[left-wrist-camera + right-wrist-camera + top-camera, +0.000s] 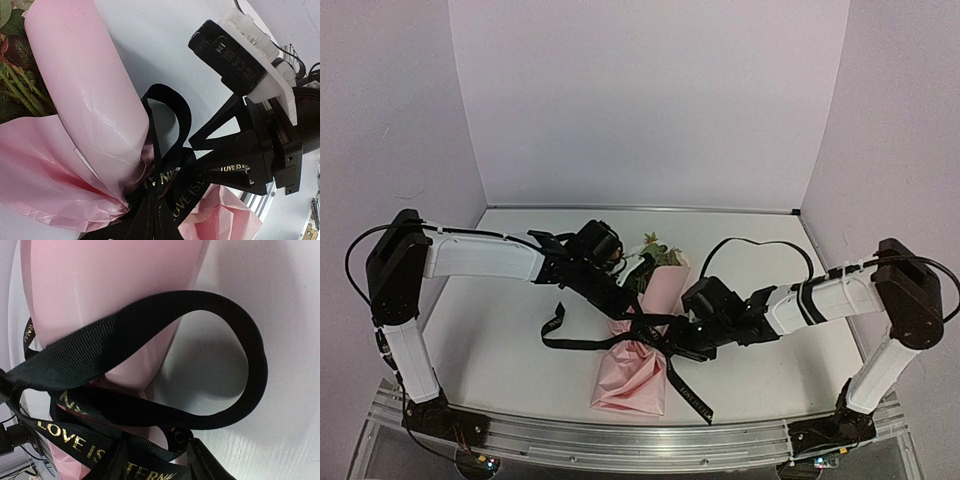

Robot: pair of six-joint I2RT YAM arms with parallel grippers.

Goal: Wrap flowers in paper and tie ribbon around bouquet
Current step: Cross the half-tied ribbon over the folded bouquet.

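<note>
Likely hazard: left pincer [632, 312] shut on ribbon [200, 300], grip of right pincer [672, 338] unclear; uneven pull could collapse the loop and loosen the bouquet [635, 375].

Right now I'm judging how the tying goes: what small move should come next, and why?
Probably close the right gripper on the ribbon strand lying between its fingers. The left gripper is shut, seemingly on the ribbon at the waist of the bouquet, and a wide loop stands slack beside it, so both ends need holding before pulling tight.
</note>
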